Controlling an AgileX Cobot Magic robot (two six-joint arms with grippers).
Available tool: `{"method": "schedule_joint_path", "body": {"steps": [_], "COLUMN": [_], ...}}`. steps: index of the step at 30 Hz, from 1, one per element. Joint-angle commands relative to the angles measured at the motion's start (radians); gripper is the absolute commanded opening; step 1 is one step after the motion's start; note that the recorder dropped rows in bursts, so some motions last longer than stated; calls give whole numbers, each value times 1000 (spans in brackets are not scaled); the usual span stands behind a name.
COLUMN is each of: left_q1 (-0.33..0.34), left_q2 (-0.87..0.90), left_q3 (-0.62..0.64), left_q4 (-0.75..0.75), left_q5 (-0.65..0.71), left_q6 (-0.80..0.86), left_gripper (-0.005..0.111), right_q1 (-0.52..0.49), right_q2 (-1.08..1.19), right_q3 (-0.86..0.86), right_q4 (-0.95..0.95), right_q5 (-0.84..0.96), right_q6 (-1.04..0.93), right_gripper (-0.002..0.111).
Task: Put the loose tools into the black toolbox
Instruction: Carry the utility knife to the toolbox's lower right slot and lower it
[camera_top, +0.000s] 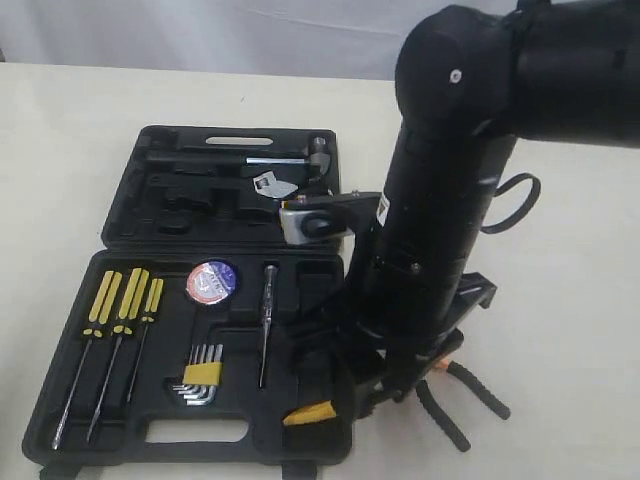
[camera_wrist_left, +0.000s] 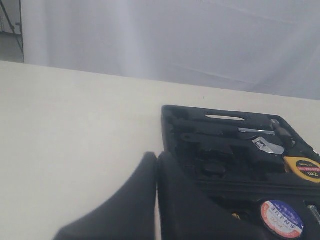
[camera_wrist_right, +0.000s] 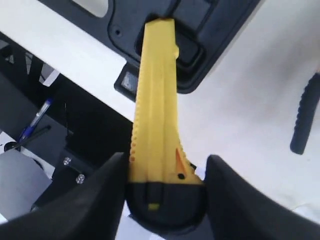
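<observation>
Right gripper (camera_wrist_right: 165, 162) grasps yellow utility knife (camera_wrist_right: 155, 100) at black toolbox (camera_wrist_right: 215, 30) corner; left gripper (camera_wrist_left: 156, 162) clenched, empty.

The open toolbox (camera_top: 300, 290) lies on the table (camera_top: 80, 150), with its lid flat behind the tray. In the tray, the screwdrivers (camera_top: 120, 320) lie on the left, the tape roll (camera_top: 212, 282) sits near the middle at the back, and the hex keys (camera_top: 203, 375) lie in front of it. The tape measure (camera_top: 305, 222) sits by the hinge on the right. The knife (camera_top: 310, 412) is at the tray's front right corner, and the pliers (camera_top: 480, 393) lie on the table just to the right of the toolbox.
</observation>
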Motion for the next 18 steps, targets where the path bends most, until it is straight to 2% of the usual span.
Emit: {"method": "schedule_joint_path", "body": {"steps": [1,9,18], "left_q1": [-6,-6,-6], "left_q2": [4,4,4], "left_q3": [-5,-5,-5], "left_q4": [-2,-2,-2], "left_q5": [1,1,1], "left_q6": [0,0,0], "left_gripper": [0,0,0], "right_q1": [-5,-81,-82], "right_q2": [9,62,184], "right_q3": [-70,-97,-178], "right_q4": [-83,-93,-137], "right_q5": [-46,-46,-46], "right_q6": [13,0,-47], "right_gripper": [-1,-1,-1]}}
